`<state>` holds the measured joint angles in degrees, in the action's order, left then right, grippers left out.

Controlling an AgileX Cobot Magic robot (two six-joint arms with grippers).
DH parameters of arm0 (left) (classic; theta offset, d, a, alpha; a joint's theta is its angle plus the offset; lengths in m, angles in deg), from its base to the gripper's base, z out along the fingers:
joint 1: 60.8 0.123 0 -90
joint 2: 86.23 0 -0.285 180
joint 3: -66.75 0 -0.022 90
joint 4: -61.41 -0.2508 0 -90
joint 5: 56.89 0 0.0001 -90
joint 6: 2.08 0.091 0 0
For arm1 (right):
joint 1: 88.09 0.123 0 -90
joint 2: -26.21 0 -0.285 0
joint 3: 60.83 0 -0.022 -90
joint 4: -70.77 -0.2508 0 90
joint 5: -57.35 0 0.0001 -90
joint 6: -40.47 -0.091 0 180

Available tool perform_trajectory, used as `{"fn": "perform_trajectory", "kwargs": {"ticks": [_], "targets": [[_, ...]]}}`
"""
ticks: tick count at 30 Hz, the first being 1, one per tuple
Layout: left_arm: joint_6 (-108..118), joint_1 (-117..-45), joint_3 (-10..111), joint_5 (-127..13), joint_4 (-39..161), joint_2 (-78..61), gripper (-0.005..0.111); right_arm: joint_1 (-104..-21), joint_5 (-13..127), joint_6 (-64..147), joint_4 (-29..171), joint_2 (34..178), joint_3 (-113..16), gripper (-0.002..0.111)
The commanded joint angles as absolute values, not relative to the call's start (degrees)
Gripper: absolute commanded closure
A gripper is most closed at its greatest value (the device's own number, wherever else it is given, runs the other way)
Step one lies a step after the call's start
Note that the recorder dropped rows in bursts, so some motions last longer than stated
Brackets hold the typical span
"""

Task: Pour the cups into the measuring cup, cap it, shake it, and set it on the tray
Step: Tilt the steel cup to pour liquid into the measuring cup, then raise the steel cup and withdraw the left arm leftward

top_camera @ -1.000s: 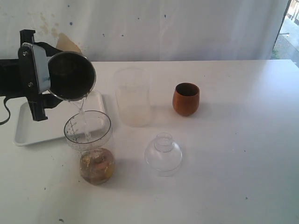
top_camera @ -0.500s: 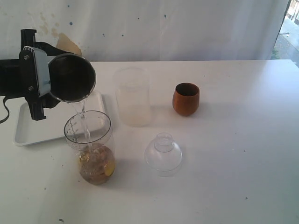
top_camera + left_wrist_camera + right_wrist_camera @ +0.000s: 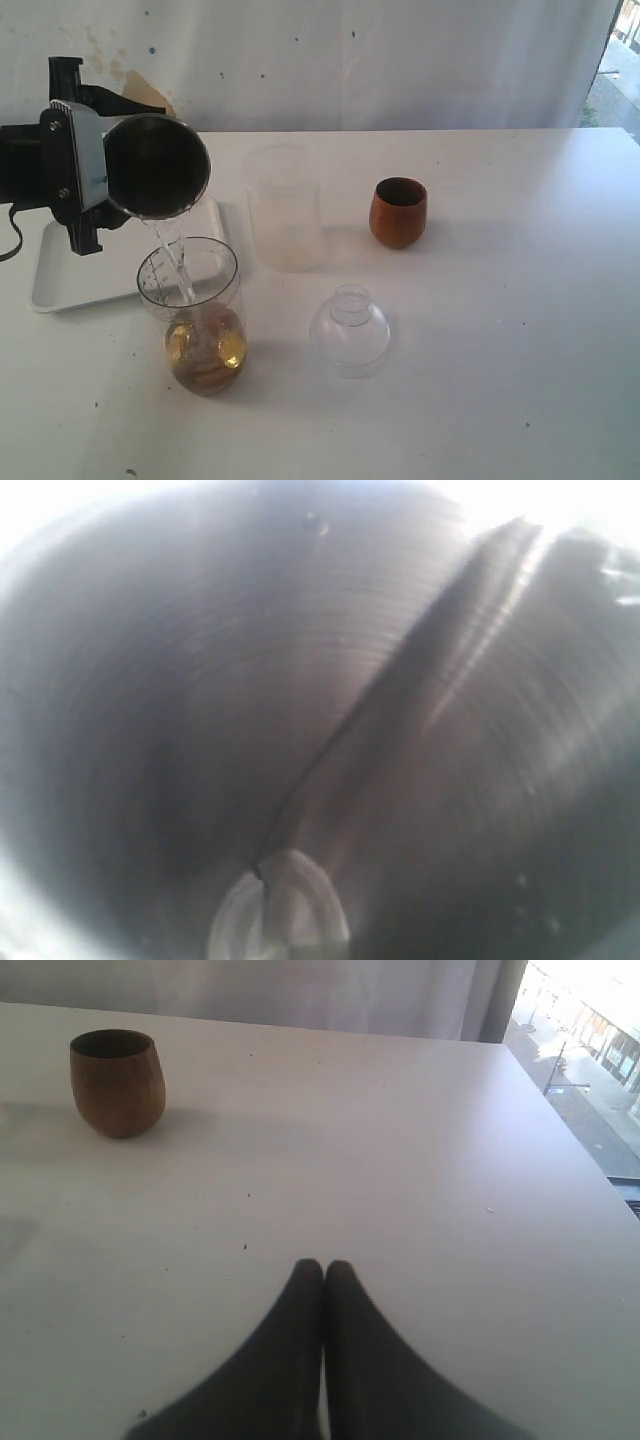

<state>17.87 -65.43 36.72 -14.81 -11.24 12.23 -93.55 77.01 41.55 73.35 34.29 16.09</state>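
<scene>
My left gripper (image 3: pixel 92 168) is shut on the steel tumbler (image 3: pixel 155 165), which is tipped on its side above the measuring cup (image 3: pixel 190 300). A thin stream of clear liquid falls from the tumbler's rim into the measuring cup, which holds brownish-yellow contents at its bottom. The tumbler's wall (image 3: pixel 320 680) fills the left wrist view and hides the fingers. The brown wooden cup (image 3: pixel 398 212) stands upright at centre right, and shows too in the right wrist view (image 3: pixel 117 1082). My right gripper (image 3: pixel 323 1268) is shut on nothing, low over bare table. The white tray (image 3: pixel 55 285) lies behind the measuring cup.
A frosted translucent cup (image 3: pixel 285 208) stands between the tumbler and the wooden cup. A clear domed lid (image 3: pixel 349 330) rests on the table in front of it. A white curtain hangs behind the table.
The left gripper and tumbler have risen slightly and shifted a little right, still pouring. The contents in the measuring cup swirl. Nothing else has moved.
</scene>
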Motion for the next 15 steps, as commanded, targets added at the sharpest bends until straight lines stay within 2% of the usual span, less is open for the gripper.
{"fn": "perform_trajectory", "kwargs": {"ticks": [1, 7, 15], "targets": [[16.24, -65.54, 37.31, -13.09, -8.84, 11.14, 0.107, -93.82, 77.08, 41.25, 73.57, 33.99, 16.39, 0.108], [-0.56, -65.54, 37.31, -11.8, -8.84, 11.14, 0.107, -93.82, 77.08, 41.25, 73.57, 33.99, 16.39, 0.108], [-43.86, -65.54, 37.31, -13.49, -8.28, 11.14, 0.107, -93.82, 77.08, 41.25, 73.57, 33.99, 16.39, 0.108]]}}
